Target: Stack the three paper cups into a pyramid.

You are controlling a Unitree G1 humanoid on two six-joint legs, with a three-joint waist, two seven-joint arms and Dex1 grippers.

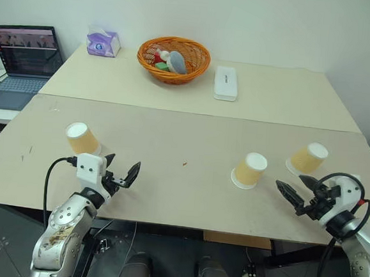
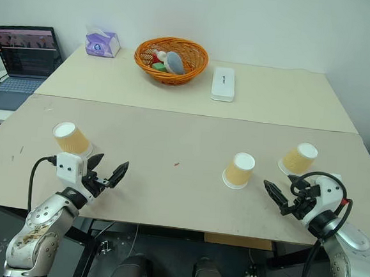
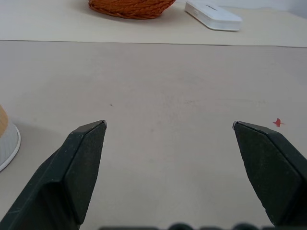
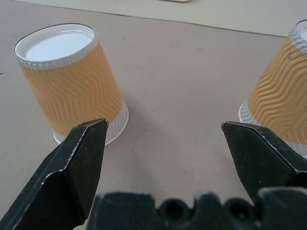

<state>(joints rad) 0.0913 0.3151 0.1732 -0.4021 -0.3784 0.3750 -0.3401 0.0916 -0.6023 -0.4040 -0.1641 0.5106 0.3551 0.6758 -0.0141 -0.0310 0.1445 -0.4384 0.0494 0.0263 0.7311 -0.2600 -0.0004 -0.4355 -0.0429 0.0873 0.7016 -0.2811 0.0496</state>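
Both claws are held open and empty above the desk's (image 1: 187, 196) near edge: left claw (image 1: 119, 173), right claw (image 1: 294, 189). Three paper cups stand upside down, unstacked: left cup (image 1: 82, 139) partly hidden behind the left claw, middle cup (image 1: 249, 170), right cup (image 1: 307, 158) cut off in the right wrist view.

1 cup (image 1: 82, 138) left, 2 cups (image 1: 250, 170) right

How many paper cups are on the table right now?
3, all upside down and apart: left cup by the left hand, middle cup and right cup ahead of the right hand. None stacked.
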